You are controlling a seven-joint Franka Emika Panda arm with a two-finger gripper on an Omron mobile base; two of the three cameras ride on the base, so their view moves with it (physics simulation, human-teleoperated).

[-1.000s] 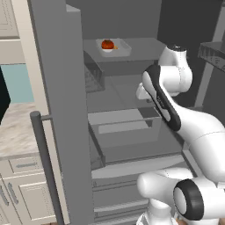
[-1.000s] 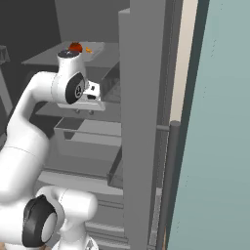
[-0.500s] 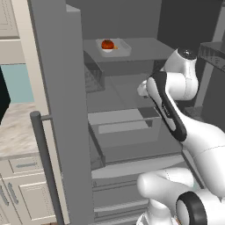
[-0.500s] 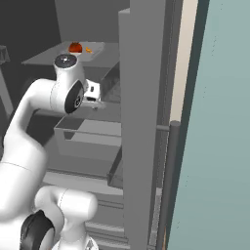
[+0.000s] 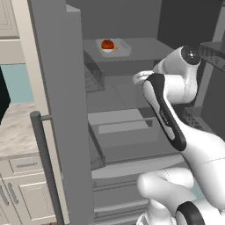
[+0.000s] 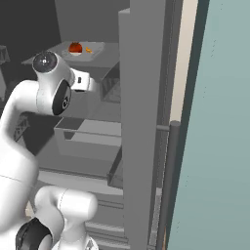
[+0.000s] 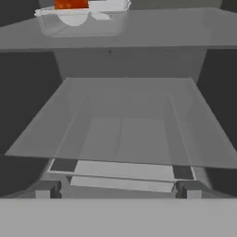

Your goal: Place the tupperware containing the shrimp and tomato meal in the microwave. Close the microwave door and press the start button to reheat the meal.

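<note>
Pale grey tupperware (image 5: 113,46) with tomato untouched on far upper fridge shelf (image 5: 145,48); gripper (image 7: 118,187) just spread fully open, empty, arm raised closer, pick-up next.

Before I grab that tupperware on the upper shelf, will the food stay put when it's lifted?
Probably not fully: the round tomato sits loose in the shallow tupperware and may roll if tilted. The small shrimp could slide. The tray looks stiff; keep it level.

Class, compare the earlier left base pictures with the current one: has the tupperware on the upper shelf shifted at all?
No. The tupperware sits at the same spot near the front of the upper shelf, tomato inside, as before.
</note>
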